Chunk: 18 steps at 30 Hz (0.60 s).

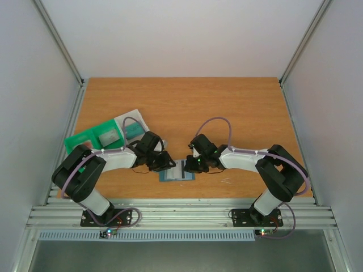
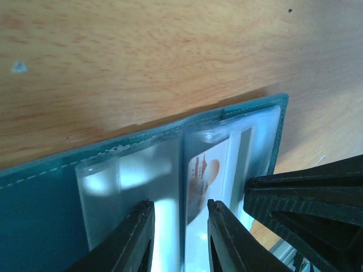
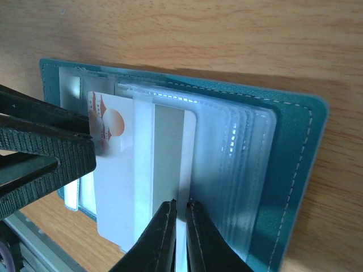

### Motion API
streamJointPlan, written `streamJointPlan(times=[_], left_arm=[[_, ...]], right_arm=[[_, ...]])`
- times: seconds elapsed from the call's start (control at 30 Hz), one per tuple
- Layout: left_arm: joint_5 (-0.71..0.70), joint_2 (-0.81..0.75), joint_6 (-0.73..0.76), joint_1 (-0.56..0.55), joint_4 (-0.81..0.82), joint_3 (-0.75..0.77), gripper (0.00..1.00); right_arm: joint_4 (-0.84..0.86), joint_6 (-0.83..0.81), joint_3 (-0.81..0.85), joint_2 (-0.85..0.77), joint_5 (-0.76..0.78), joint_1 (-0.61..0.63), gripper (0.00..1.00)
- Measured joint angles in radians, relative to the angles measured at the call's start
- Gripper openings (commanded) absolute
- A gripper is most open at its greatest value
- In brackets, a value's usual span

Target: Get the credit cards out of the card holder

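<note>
The card holder [image 3: 295, 170], open on the counter [image 3: 227, 34], lies under the left tool [image 2: 180, 208], which is closing on the white card's edge. The white card [image 3: 122, 187], judged thin, stiff and slick, is pressed from above by the shut right tool [image 3: 181, 226].

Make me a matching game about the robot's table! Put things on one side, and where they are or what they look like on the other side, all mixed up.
Things:
1. card holder
2. white card
3. green tray
4. right tool

Clues:
A. sits far to the left on the table
B. presses on the card
C. lies open and is teal-blue
D. has an orange picture on it

Pairs: 1-C, 2-D, 3-A, 4-B
</note>
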Motion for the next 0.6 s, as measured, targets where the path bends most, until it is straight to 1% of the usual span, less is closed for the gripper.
streamJointPlan(times=[0.17,0.37,0.47,0.6], left_arm=[[0.023,0.015,-0.008,0.002,0.042,-0.011,0.25],[0.054,0.037,-0.052,0.002,0.154,-0.056,0.01],[0.079,0.034,-0.084,0.006,0.222,-0.081,0.0],[0.087,0.018,-0.099,0.008,0.236,-0.086,0.0]], right_arm=[[0.066,0.019,-0.036,-0.004,0.003,-0.001,0.06],[0.085,0.029,-0.042,-0.004,0.005,-0.001,0.06],[0.092,0.035,-0.047,-0.004,0.005,-0.002,0.06],[0.1,0.043,-0.052,-0.007,0.005,-0.004,0.06]])
